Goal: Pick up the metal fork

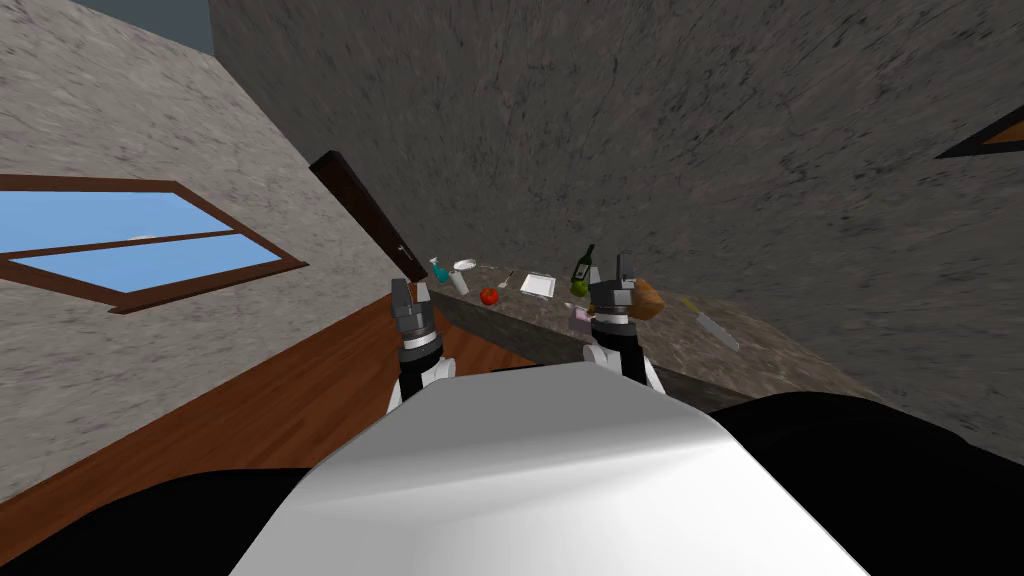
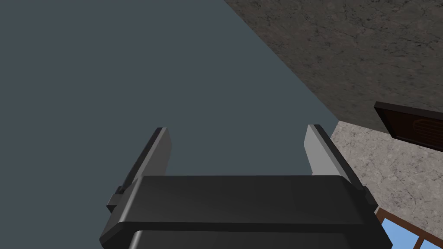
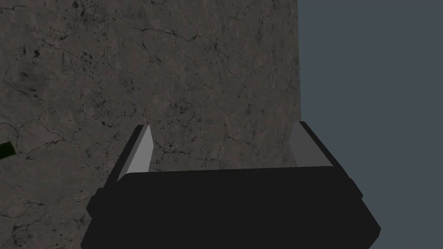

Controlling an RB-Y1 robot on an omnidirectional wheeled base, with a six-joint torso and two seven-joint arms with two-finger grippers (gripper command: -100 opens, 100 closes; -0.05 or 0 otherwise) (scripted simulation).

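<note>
A small, slim brown-handled utensil, the fork (image 1: 505,281), lies on the dark stone counter (image 1: 640,345) between a red tomato (image 1: 489,296) and a white square plate (image 1: 537,284). My left gripper (image 1: 411,290) is raised in front of the counter's left end, short of the fork. Its wrist view has the left gripper (image 2: 235,147) open and empty. My right gripper (image 1: 622,268) is raised over the counter near a green bottle (image 1: 584,268), to the right of the fork. The right gripper (image 3: 225,145) is open too, with nothing between its fingers.
A teal spray bottle (image 1: 439,269), a white dish (image 1: 464,266) and a pale shaker (image 1: 459,282) stand at the counter's left end. A brown loaf (image 1: 648,297) and a knife (image 1: 718,332) lie to the right. The wood floor (image 1: 290,400) spreads to the left.
</note>
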